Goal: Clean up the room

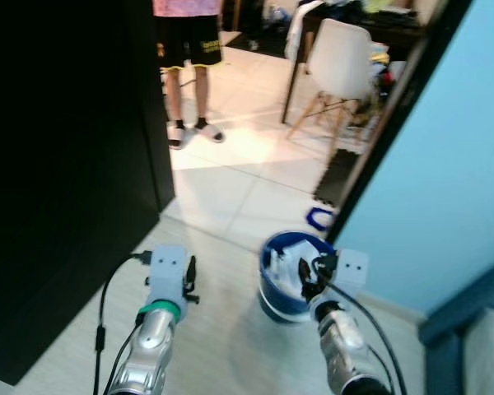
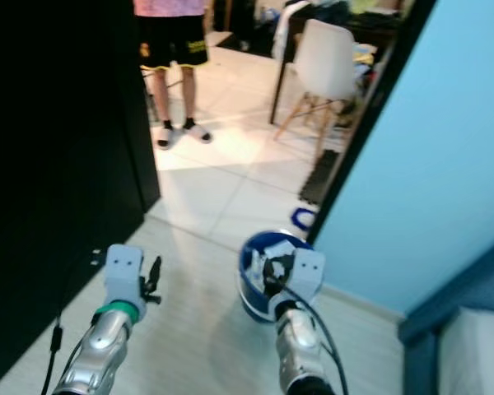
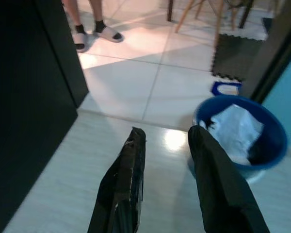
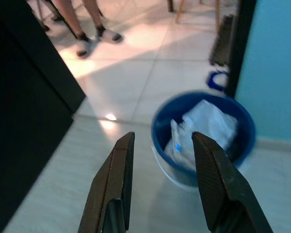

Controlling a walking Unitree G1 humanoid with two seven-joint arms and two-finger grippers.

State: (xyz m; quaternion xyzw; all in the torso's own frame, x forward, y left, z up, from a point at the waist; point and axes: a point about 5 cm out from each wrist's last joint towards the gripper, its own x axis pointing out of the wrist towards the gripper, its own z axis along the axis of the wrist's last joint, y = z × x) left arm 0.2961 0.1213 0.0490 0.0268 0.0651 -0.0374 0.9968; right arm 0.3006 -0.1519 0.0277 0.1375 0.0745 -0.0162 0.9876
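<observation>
While both arms reach forward over the pale floor, a round blue plastic bin (image 1: 290,284) stands at the foot of the light blue wall (image 1: 445,189), beside the dark door frame (image 1: 387,123).

- Bin: blue wall and rim, paler band at its base, holding crumpled white paper or plastic waste (image 4: 203,126) with a small blue mark on it.
- Right gripper (image 1: 314,271): held well above and short of the bin, two black fingers spread apart, holding nothing; in its wrist view the bin lies beyond the fingertips.
- Left gripper (image 1: 189,280): left of the bin and clear of it, over bare floor, fingers parted and empty.
- Black cabinet panel (image 1: 66,181): far left of the bin.
- White moulded chair with wooden legs (image 1: 337,70): beyond the bin, past the doorway, on white tiles.
- Person (image 1: 189,66): standing beyond the bin to its left, dark shorts, dark socks, pale sandals.
- Small blue-rimmed object (image 1: 318,218): on the floor just behind the bin, by the door frame.
</observation>
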